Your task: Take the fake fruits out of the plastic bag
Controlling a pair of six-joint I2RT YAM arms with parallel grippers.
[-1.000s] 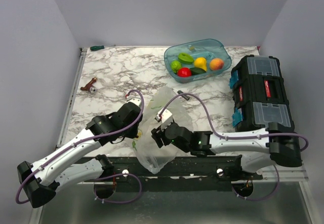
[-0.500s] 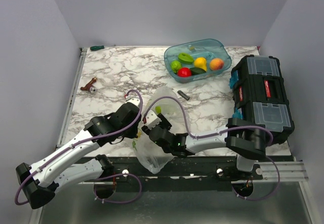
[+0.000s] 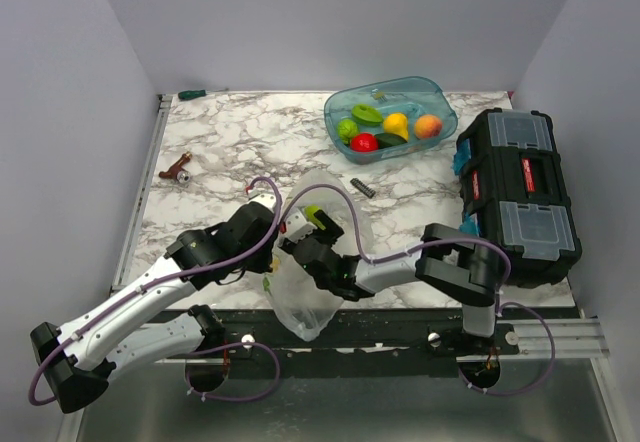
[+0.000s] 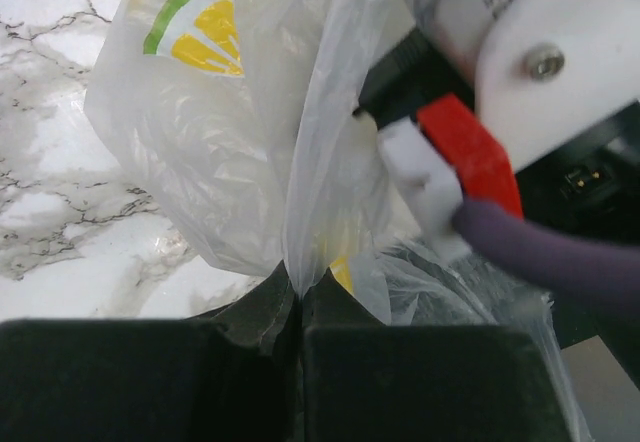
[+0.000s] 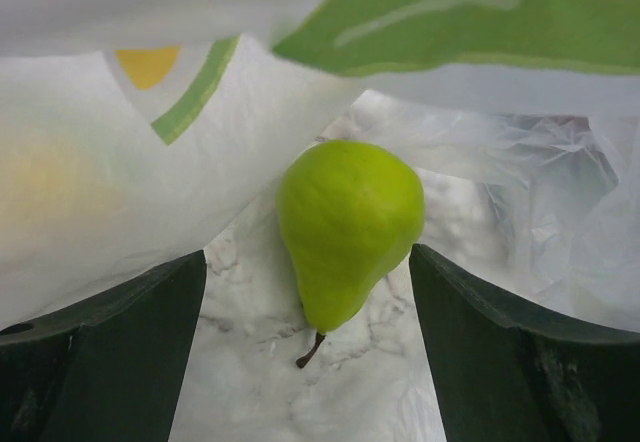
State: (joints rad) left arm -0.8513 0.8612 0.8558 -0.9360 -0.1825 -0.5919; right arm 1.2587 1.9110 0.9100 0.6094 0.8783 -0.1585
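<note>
A: So, where is the green pear (image 5: 350, 227) found?
B: Inside the plastic bag (image 4: 230, 152), between the spread fingers of the right gripper (image 5: 307, 262), untouched.
A: And the left gripper (image 4: 298, 307)?
B: Clamped on a bag fold.

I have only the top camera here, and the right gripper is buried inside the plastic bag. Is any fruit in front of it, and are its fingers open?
Observer: Yes. The right wrist view shows a light green pear lying between the fingers of the right gripper, which are open, one on each side of it.
Operator: Which way does the pear lie?
Observer: Its narrow stem end points back toward the wrist.
Operator: And does the left gripper really hold the plastic bag?
Observer: Yes. In the left wrist view its fingers are shut on a fold of the bag.
</note>
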